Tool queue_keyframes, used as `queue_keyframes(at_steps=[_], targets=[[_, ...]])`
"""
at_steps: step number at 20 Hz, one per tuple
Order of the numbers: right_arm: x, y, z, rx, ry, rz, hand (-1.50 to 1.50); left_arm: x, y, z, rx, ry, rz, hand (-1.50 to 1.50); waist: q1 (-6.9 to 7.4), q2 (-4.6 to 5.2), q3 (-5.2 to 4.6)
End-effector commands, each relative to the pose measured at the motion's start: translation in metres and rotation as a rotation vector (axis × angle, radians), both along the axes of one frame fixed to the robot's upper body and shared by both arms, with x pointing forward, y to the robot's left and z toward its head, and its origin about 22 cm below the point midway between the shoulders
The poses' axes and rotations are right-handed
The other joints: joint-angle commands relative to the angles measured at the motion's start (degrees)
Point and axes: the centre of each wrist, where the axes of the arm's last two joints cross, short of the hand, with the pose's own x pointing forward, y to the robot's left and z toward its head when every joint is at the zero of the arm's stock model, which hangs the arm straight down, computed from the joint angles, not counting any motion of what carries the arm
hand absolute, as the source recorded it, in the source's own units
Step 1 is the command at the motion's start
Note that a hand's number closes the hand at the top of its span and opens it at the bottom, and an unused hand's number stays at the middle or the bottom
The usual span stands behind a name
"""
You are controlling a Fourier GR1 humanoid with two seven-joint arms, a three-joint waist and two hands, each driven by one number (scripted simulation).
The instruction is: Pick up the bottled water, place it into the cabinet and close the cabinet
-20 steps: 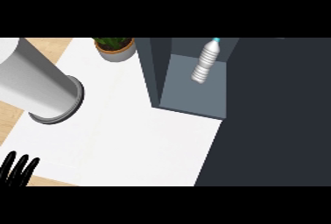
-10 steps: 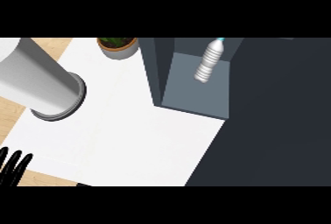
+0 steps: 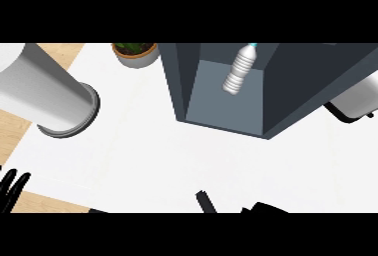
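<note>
The bottled water (image 3: 239, 70), clear with a blue cap, stands upright inside the dark grey cabinet (image 3: 179, 85) at the top middle. The cabinet's front is open and its inside shows. No hand touches the bottle. My left hand (image 3: 10, 186) rests at the lower left edge with its fingers straight and pointing up, holding nothing. Only a small black part of my right hand (image 3: 205, 201) shows at the bottom edge, well below the cabinet.
A big white cylinder (image 3: 46, 92) stands upright on the white counter (image 3: 148, 150) at the left. A potted plant (image 3: 135, 52) stands at the top, left of the cabinet. A white appliance (image 3: 356, 102) shows at the right edge.
The wide dark panel that covered the view's right side has gone; white counter and the appliance show there now. My right hand has come in at the bottom edge.
</note>
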Motion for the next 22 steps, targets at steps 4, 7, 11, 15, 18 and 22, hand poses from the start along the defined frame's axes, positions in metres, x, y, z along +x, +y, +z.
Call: queue_keyframes(at_steps=[4, 7, 11, 15, 18, 22], targets=[[0.069, 0.024, -0.001, 0.023, 0.115, -0.262, 1.50, -0.008, 0.013, -0.003, -0.015, 0.024, 0.023, -1.50, -1.94, -0.83, 0.28], [0.106, 0.038, 0.009, 0.005, 0.116, -0.331, 1.50, -0.011, 0.009, -0.005, -0.047, 0.033, 0.011, -1.50, -2.83, -1.04, 0.41], [0.153, 0.050, 0.033, -0.039, 0.124, -0.399, 1.50, -0.009, 0.019, 0.001, -0.037, 0.015, 0.019, -1.50, -3.55, -1.41, 0.51], [0.196, 0.051, 0.030, -0.084, 0.115, -0.436, 1.50, -0.011, 0.012, 0.006, -0.046, 0.014, 0.013, -1.50, -4.52, -1.38, 0.75], [0.210, 0.051, 0.037, -0.068, 0.130, -0.452, 1.50, -0.013, 0.002, -0.004, -0.064, 0.019, 0.020, -1.50, -5.57, -1.36, 0.69], [0.214, 0.070, 0.033, -0.082, 0.106, -0.421, 1.50, 0.002, 0.019, 0.008, -0.044, -0.003, 0.029, -1.50, -6.09, -1.30, 0.67]])
